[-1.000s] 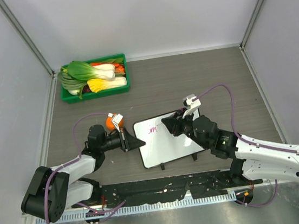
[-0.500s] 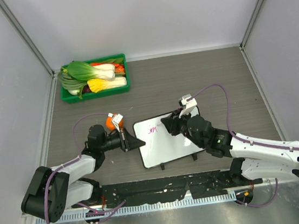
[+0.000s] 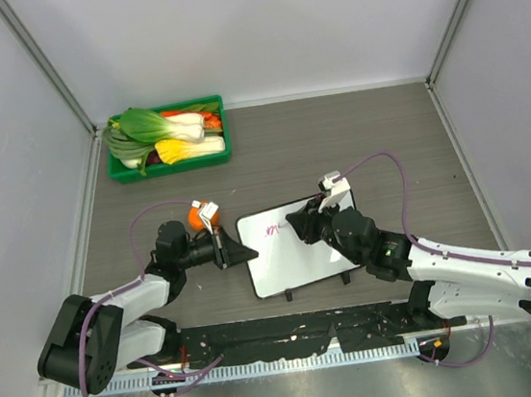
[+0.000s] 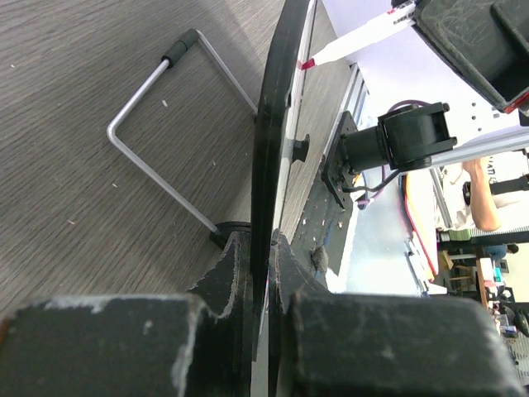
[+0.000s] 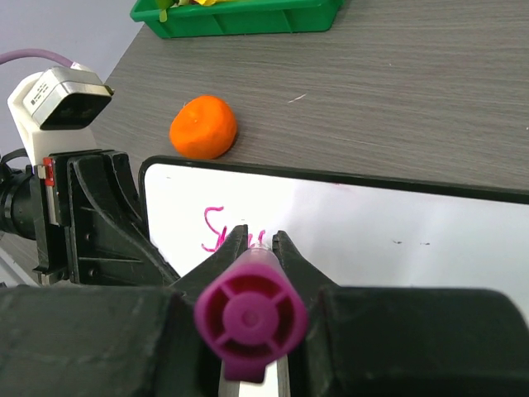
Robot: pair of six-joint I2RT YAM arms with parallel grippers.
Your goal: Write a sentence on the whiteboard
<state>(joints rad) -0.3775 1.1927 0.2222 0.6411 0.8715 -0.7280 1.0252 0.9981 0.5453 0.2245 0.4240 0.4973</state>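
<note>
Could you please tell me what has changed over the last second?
The right gripper, shut on the marker, has shifted slightly left across the whiteboard, its tip at the pink writing. The left gripper stays clamped on the board's left edge; the orange and green tray have not moved.

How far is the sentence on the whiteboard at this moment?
Done: the left fingers clamp the edge of the whiteboard, and a few magenta letters stand at its top left. In hand: the right fingers hold the marker, tip near those letters. Left: most of the board is blank, so nearly the whole sentence.
</note>
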